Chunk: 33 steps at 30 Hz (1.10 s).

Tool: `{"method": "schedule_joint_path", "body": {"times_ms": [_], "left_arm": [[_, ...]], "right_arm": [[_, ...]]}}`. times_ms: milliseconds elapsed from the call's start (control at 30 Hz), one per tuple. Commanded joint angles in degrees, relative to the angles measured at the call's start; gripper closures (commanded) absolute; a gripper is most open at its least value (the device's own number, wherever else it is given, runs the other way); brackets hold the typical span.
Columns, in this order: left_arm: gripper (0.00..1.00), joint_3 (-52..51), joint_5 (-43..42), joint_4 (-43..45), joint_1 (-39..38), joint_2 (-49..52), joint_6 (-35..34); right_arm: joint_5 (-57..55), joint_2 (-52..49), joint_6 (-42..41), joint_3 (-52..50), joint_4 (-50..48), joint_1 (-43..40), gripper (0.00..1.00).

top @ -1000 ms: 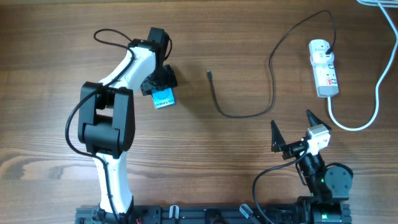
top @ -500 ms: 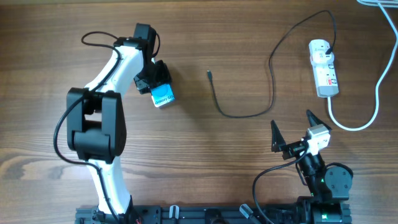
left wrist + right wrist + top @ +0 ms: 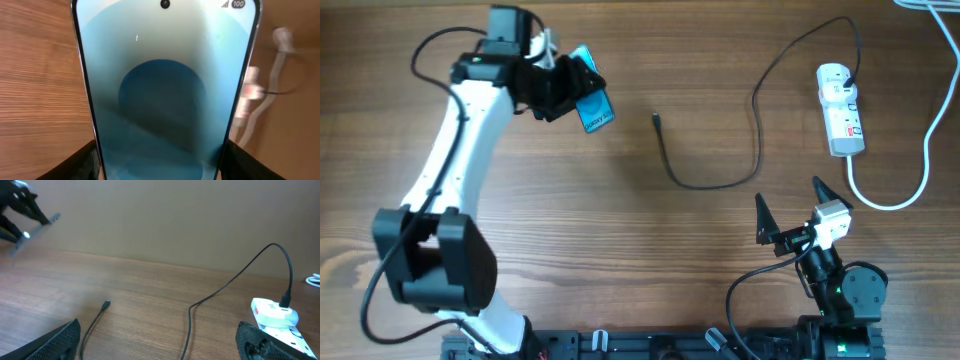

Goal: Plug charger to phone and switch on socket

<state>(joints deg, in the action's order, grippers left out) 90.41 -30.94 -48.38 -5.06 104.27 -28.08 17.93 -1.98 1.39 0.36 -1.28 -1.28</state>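
My left gripper (image 3: 563, 88) is shut on the phone (image 3: 591, 102), a light blue screen with a turquoise oval, and holds it tilted above the table at the back left. The phone fills the left wrist view (image 3: 165, 90), clamped between both fingers. The charger (image 3: 720, 183) is a thin black cable lying in a loop at centre; its plug tip (image 3: 657, 120) lies free on the table, right of the phone. It also shows in the right wrist view (image 3: 105, 304). The socket (image 3: 840, 110), a white power strip, lies at the back right. My right gripper (image 3: 788, 212) is open and empty near the front.
A thicker white cable (image 3: 900, 190) curves from the socket's near end toward the right table edge. The charger cable runs up and plugs into the socket's far end (image 3: 285, 300). The left arm (image 3: 450, 170) stretches across the left side of the wooden table.
My left gripper has lifted the phone off the table and carried it up and back, tilting it. The left arm swung leftward. The right arm has not moved.
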Motion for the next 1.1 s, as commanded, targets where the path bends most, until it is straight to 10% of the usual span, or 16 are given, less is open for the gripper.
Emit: {"method": "schedule_joint_path", "body": {"times_ms": [0, 300, 500, 767, 900, 1067], "left_arm": [[0.37, 0.0, -20.2, 1.3, 6.1, -2.8, -1.6], [0.38, 0.0, -40.1, 1.5, 12.5, -2.8, -3.3], [0.38, 0.0, -40.9, 1.6, 12.5, -2.8, -4.2], [0.37, 0.0, -40.9, 3.2, 12.5, -2.8, -5.6], [0.37, 0.0, -40.9, 4.3, 12.5, -2.8, -7.2], [0.37, 0.0, -41.3, 4.1, 12.4, -2.8, -7.2]], "right_arm": [[-0.2, 0.2, 0.0, -0.1, -0.1, -0.2, 0.00], [0.0, 0.2, 1.5, -0.1, -0.3, -0.2, 0.00], [9.5, -1.8, -11.7, 5.2, -5.2, -0.2, 0.00], [20.5, -43.8, -11.8, 57.0, 32.1, -0.2, 0.00], [46.3, -59.8, -20.1, 68.9, 23.7, 0.1, 0.07], [15.1, -67.1, -26.3, 68.9, 23.5, 19.9, 0.12]]}}
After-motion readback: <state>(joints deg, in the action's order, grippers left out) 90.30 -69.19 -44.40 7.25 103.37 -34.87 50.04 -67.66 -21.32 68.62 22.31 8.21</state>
